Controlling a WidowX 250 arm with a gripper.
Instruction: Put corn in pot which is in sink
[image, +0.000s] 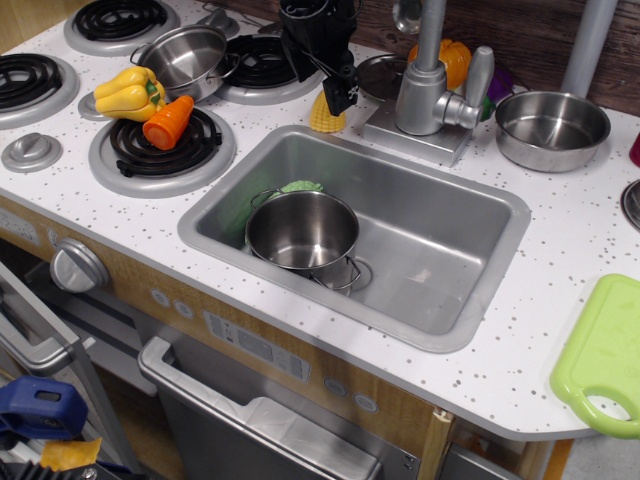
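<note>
corn (326, 116): one cob, yellow, bumpy kernels, on the white speckled counter (560, 300) just behind the back rim of the sink (440, 250), left of the tap base. the black end effector (338, 97) hangs right over it, its tip touching or nearly touching the cob's top – cannot tell whether the fingers are spread or closed on it, since the dark parts merge together.

pot (303, 232): one, shiny steel, straight-sided, upright in the left part of the sink, wire loop handles at its sides. the inside looks bare steel. a bit of green (300, 187) shows behind it against the sink's back-left wall; what it is i cannot make out.

tap (432, 85): one, grey, on a square base at the back rim of the sink, lever pointing right.

steel vessels counted – four: the pot, a saucepan (185, 58) on the stove area between the burners, a wide shallow bowl (551, 127) on the counter right of the tap, and a round pan at the back just left of the tap, partly hidden.

burners (165, 145): four coil rings visible at left. on the nearest one lies one orange carrot piece (169, 121), touching one yellow bell pepper (130, 93) to its left.

behind the tap, an orange item (455, 60) and a purple one, both partly hidden. one lime green cutting board (605, 360) sits at the right edge of the counter, cut off by the frame.
</note>
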